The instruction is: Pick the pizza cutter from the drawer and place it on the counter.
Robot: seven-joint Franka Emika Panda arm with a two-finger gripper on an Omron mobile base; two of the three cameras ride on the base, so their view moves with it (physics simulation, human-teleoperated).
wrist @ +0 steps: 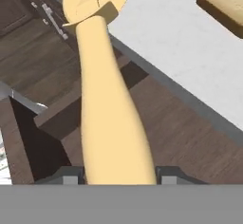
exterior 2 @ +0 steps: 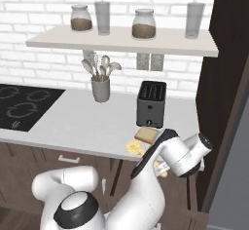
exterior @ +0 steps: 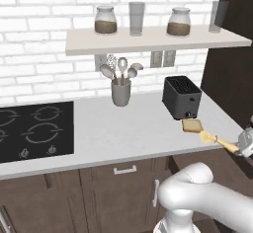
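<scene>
White brick backs a pale grey counter [exterior: 128, 128] with a black hob [exterior: 34, 131] at left, a toaster [exterior: 182, 97] and a utensil crock [exterior: 121, 93] behind, and a jar shelf [exterior: 148, 40] above. At the right edge of the left base view, the cutter [exterior: 216, 139] is clenched by its handle in the gripper [exterior: 242, 149], its long axis running up-left, disc over the counter edge just below the toast [exterior: 191, 125]. In the hand view, the handle rises from between the fingers [wrist: 71, 175], above the open drawer [wrist: 180, 137].
</scene>
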